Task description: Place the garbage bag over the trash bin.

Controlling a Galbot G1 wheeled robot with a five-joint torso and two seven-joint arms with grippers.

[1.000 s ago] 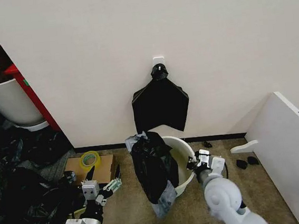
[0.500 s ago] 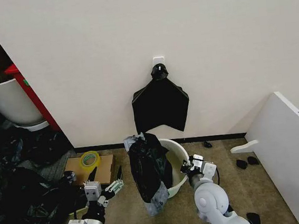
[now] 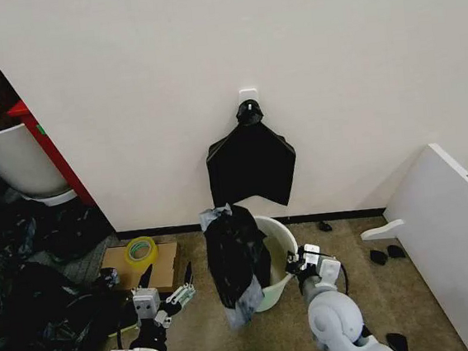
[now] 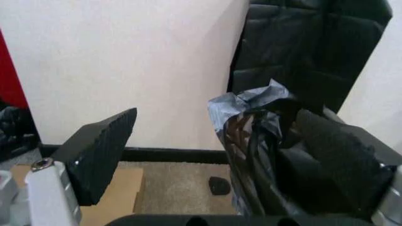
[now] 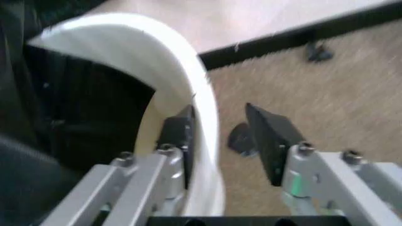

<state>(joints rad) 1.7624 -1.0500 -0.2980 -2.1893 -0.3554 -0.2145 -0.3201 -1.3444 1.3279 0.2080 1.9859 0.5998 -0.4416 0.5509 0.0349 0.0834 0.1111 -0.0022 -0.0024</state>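
Observation:
The trash bin [image 3: 283, 235], a small white bucket, stands on the carpet by the wall. The garbage bag [image 3: 238, 258], crumpled black plastic, hangs over the bin's left rim and down its outer side, with part of it inside. My right gripper [image 3: 296, 262] is at the bin's right rim. In the right wrist view the right gripper [image 5: 220, 139] is open and straddles the bin's rim [image 5: 188, 80], one finger inside and one outside with a gap. My left gripper [image 3: 166, 275] hovers open and empty left of the bag. The left wrist view shows the bag [image 4: 251, 117] beyond the left gripper [image 4: 220, 160].
A flat black bundle [image 3: 252, 161] hangs on a wall hook above the bin. A cardboard piece with a yellow tape roll [image 3: 140, 251] lies left of it. A heap of black plastic [image 3: 32, 319] and a big white tub [image 3: 8, 156] are at far left, and a white panel [image 3: 455, 229] at right.
The bin, with the bag on it, has tipped back more upright and shifted slightly toward the wall. My right gripper followed its rim leftward. The left gripper barely moved.

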